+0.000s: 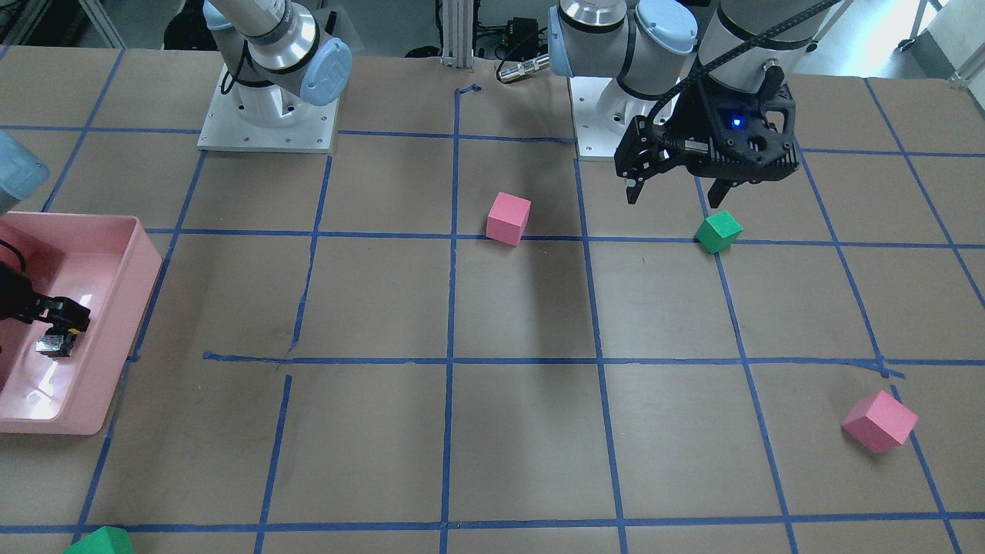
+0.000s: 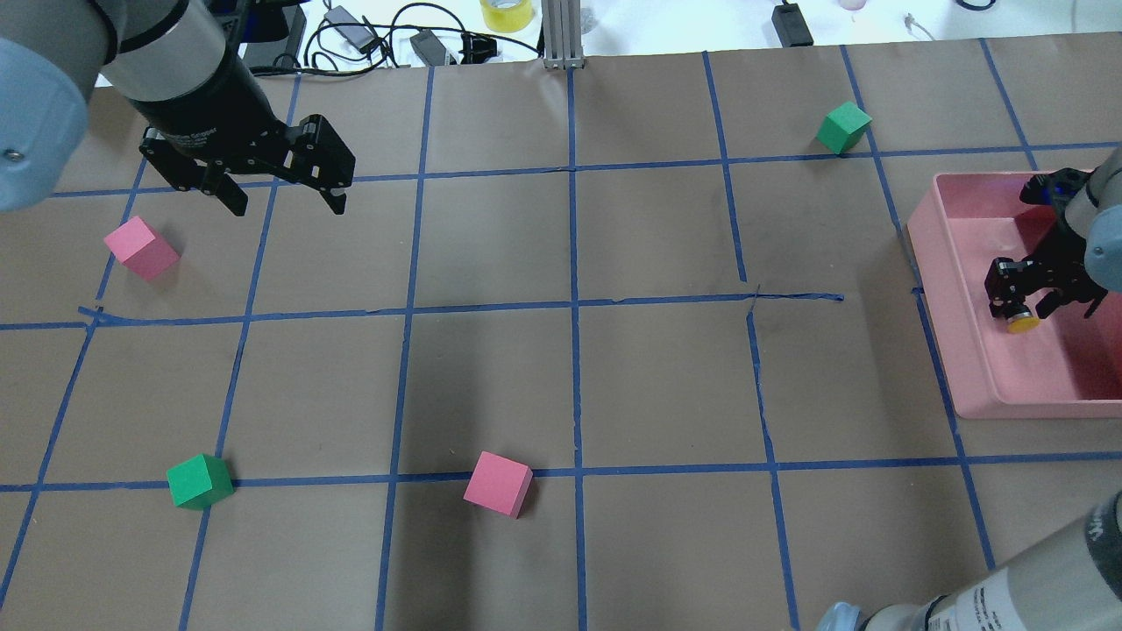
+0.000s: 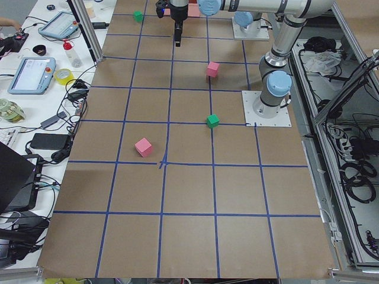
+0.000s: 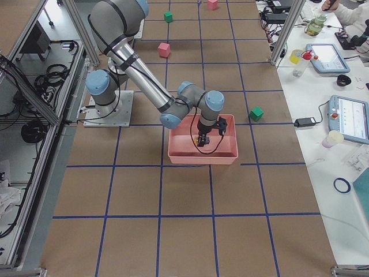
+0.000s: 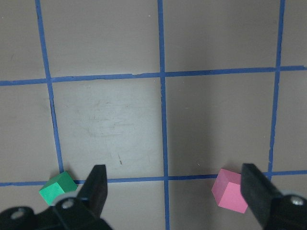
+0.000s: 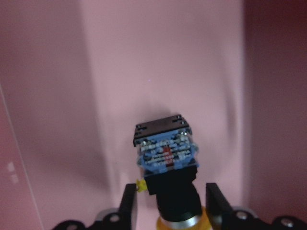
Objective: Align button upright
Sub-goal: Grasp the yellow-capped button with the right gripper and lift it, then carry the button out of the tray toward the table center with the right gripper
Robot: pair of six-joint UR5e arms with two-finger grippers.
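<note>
The button (image 6: 165, 153) lies between the fingers of my right gripper (image 6: 171, 191), inside the pink tray (image 2: 942, 350). Its boxy contact block with a blue face points away from the wrist camera, and its black collar and yellow cap sit back near the palm. In the overhead view the yellow cap (image 2: 1023, 324) shows just below the right gripper (image 2: 1021, 302). In the front view the block (image 1: 55, 344) hangs under the gripper (image 1: 68, 327). The jaws stand close on both sides of the button. My left gripper (image 2: 287, 209) is open and empty above the table.
Two pink cubes (image 2: 140, 248) (image 2: 498, 484) and two green cubes (image 2: 200, 481) (image 2: 843, 127) lie scattered on the brown, blue-taped table. The left gripper (image 1: 676, 200) hovers near one green cube (image 1: 718, 231). Cables and a tape roll lie beyond the far edge.
</note>
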